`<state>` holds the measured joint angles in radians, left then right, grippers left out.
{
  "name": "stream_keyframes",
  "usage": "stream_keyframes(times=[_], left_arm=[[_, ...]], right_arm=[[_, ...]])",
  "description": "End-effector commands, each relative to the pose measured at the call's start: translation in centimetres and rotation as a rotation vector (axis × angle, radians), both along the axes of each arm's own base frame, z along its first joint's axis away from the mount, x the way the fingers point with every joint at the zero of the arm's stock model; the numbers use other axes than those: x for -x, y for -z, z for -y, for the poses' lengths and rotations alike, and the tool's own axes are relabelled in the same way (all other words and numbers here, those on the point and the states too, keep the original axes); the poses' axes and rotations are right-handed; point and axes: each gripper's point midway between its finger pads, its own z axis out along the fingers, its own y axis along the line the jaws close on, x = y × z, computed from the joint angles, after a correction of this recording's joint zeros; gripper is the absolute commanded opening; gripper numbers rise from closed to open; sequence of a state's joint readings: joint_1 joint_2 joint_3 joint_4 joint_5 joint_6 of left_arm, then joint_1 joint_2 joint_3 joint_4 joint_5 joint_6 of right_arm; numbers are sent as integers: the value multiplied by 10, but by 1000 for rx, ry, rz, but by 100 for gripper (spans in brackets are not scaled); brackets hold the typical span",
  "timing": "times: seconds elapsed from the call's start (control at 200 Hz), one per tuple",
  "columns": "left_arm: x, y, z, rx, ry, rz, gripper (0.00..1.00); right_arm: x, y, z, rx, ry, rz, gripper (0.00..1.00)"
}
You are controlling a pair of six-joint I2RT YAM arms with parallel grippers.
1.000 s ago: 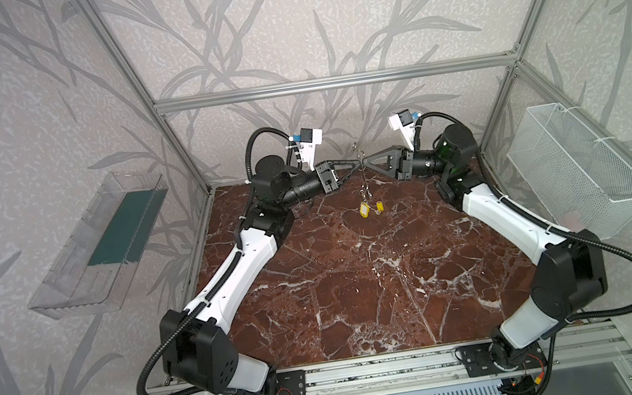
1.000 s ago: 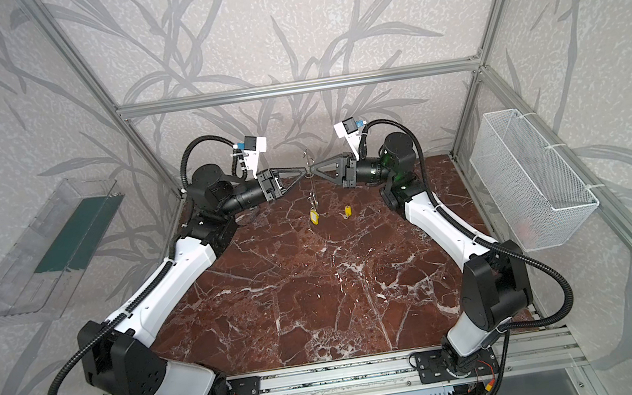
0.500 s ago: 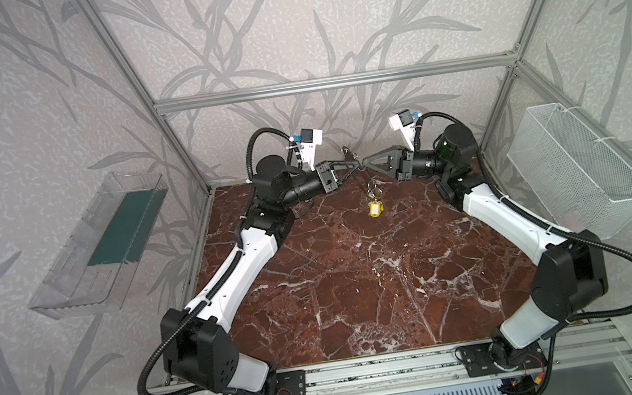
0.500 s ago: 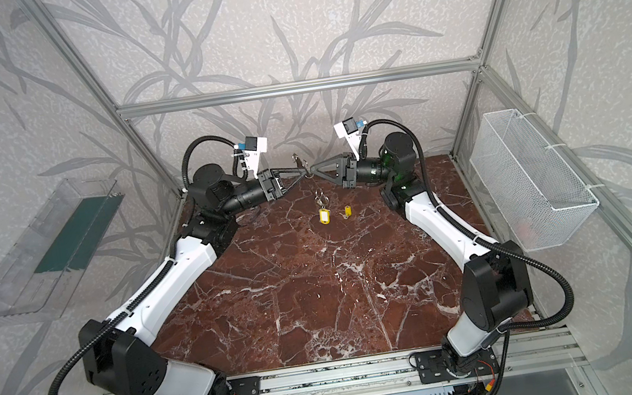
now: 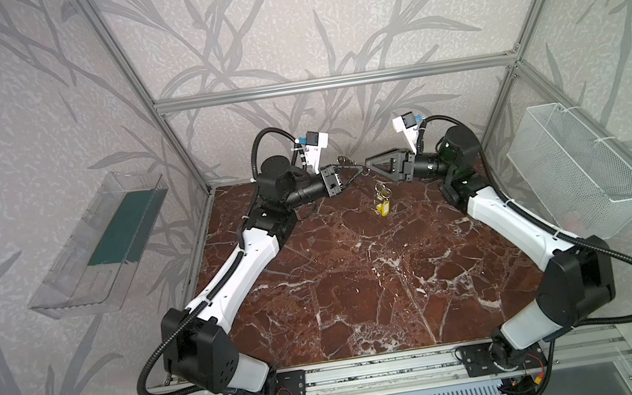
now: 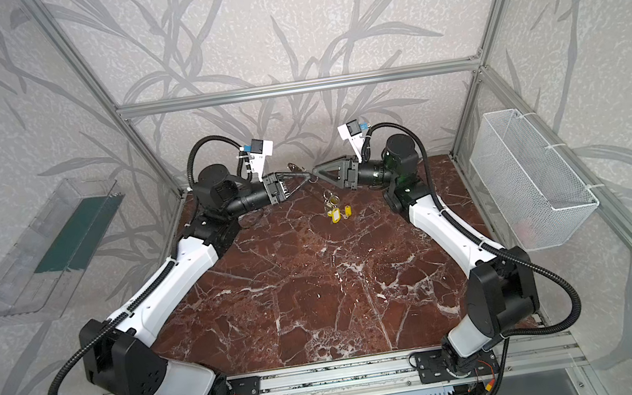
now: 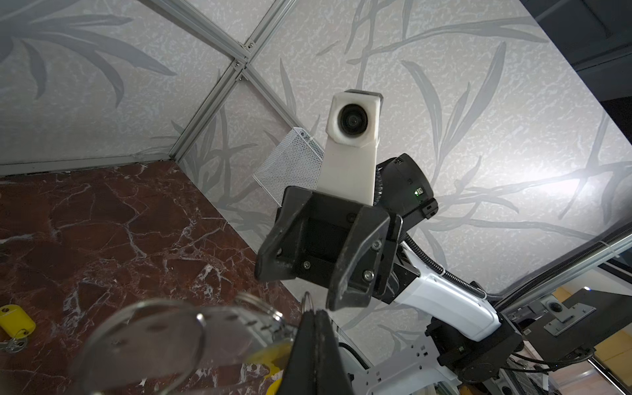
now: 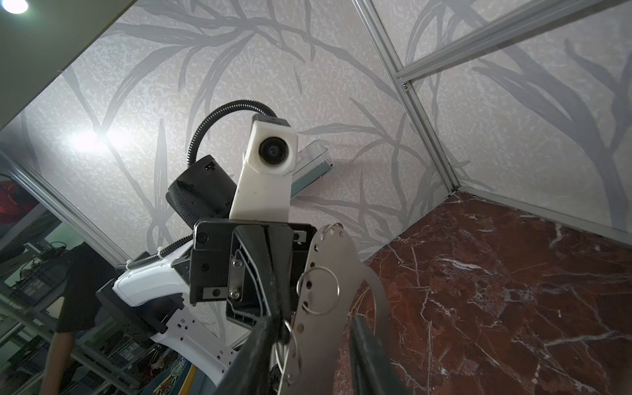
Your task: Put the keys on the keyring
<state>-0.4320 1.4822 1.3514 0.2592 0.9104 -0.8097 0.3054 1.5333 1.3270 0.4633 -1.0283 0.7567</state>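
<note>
While your left gripper (image 7: 313, 313) clamps the silvery half-oval keyring (image 8: 328, 273), your right gripper (image 7: 305, 288) stands parted. One yellow key lies on the bench (image 6: 319, 290) at its five o'clock.

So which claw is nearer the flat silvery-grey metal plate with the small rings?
Left. The left claw is shut on the flat silvery-grey metal plate at its ringed edge. The right claw is open, its fingers either side of the plate without gripping.

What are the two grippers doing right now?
Left gripper: closed, holding the keyring.
Right gripper: open, holding nothing.
</note>
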Motion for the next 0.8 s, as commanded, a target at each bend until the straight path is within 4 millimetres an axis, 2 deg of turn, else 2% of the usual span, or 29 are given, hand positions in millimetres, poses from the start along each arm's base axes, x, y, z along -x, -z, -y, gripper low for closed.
stream_keyframes(times=[0.0,0.19,0.435,0.505,0.64,0.795], left_arm=[[12,-25,-4,0,-3,93,0],[12,-20,-8,-46,-27,102,0],[12,-21,-9,-63,-46,119,0],[13,-21,-9,-65,-52,125,0],[14,-21,-8,-71,-53,129,0],[14,-20,-8,-79,-57,135,0]], right_arm=[[5,-14,14,6,76,49,40],[5,-4,23,100,181,43,40],[7,16,23,380,383,90,39],[8,17,21,448,428,108,34],[13,15,13,530,473,158,33],[17,9,6,531,484,161,31]])
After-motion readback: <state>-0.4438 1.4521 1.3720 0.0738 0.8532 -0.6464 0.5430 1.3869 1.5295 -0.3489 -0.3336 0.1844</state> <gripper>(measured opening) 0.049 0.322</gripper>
